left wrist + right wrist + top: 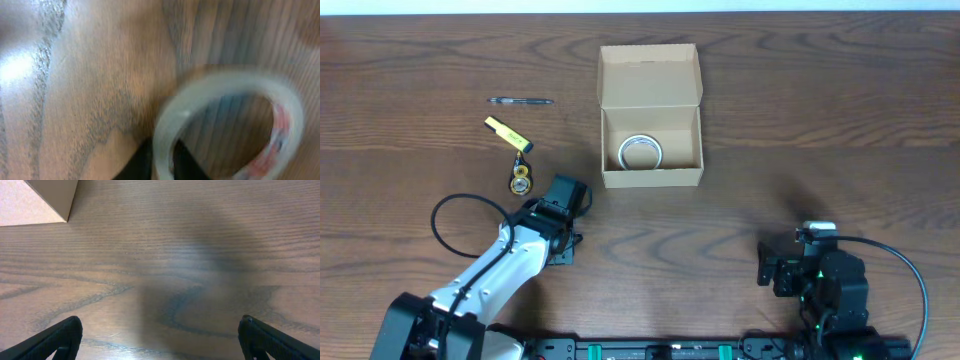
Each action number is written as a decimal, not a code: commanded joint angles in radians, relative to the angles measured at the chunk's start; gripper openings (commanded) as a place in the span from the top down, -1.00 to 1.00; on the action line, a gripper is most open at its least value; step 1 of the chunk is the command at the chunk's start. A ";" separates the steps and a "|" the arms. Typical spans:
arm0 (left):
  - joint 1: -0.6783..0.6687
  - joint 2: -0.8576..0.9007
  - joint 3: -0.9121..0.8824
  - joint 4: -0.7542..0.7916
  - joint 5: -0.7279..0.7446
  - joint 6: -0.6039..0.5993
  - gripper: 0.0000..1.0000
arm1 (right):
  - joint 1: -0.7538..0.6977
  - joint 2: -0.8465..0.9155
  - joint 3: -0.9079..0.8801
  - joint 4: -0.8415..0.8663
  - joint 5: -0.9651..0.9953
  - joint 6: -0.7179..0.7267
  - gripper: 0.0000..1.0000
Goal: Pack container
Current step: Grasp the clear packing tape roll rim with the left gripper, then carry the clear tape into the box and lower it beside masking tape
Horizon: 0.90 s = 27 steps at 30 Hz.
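Left gripper [161,162]: lower left of the overhead frame, jaws pinched on the rim of a clear tape roll [235,82], apparently held edge-on so it can be carried to the box.
Right gripper [160,340]: lower right, jaws spread wide over the bare table [200,255], holding nothing, out of the way.
Loose items: a yellow roll [521,180], a yellow oblong item [508,133] and a pen [520,101] lie left of the box, presumably waiting to be packed.
Container [650,178]: upper centre, mouth facing up, lid [650,72] folded back toward the top edge. Its long axis runs left to right, and one packed roll [640,152] lies flat inside.
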 commanded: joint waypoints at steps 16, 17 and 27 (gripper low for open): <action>0.002 -0.220 0.022 -0.005 -0.138 0.309 0.88 | -0.008 -0.005 0.000 0.002 0.006 0.010 -0.99; 0.002 -0.235 0.035 -0.005 -0.150 0.357 0.88 | -0.008 -0.005 0.000 0.002 0.006 0.011 -0.99; 0.002 -0.174 0.359 -0.018 -0.179 0.903 0.88 | -0.008 -0.005 0.000 0.002 0.006 0.011 -0.99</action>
